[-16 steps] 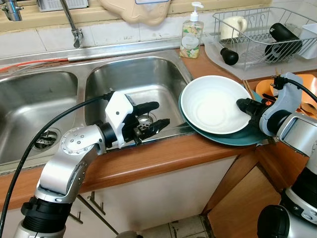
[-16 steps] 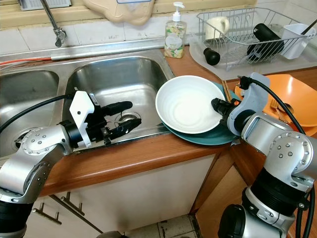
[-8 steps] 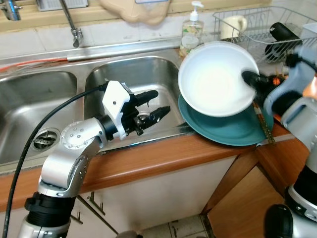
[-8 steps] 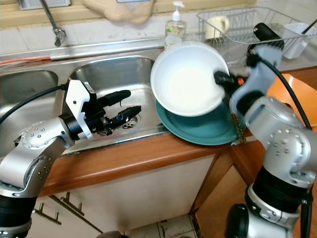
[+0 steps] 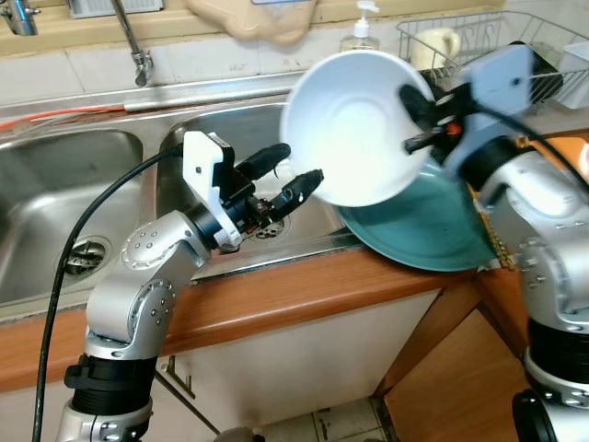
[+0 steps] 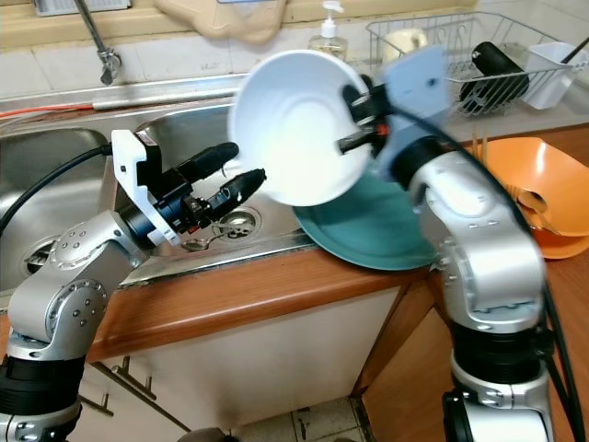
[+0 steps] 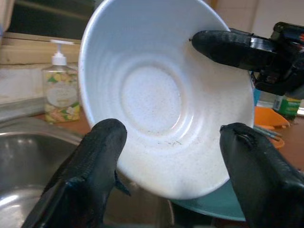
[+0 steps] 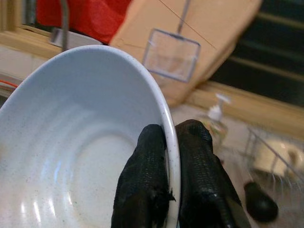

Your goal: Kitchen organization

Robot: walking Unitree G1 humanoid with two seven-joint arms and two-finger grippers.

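My right gripper [image 5: 411,103] is shut on the rim of a white bowl [image 5: 354,129] and holds it tilted in the air, its hollow facing my left arm. The bowl hangs over the right basin's edge, above a teal plate [image 5: 423,230] lying on the counter by the sink. In the right wrist view the two fingers [image 8: 147,175] pinch the rim from both sides. My left gripper [image 5: 299,163] is open just below the bowl's lower left edge. In the left wrist view its fingers [image 7: 102,147] stand apart on either side of the bowl [image 7: 156,95], not touching it.
A double steel sink [image 5: 55,184] with a faucet [image 5: 138,55] lies to the left. A soap bottle [image 7: 59,95] stands behind the bowl. A dish rack [image 6: 497,46] with cups sits at the back right, and an orange bowl [image 6: 534,175] on the counter at right.
My right gripper has lifted the white bowl off the teal plate and swung it left, tilting it. My left gripper has risen toward the bowl.
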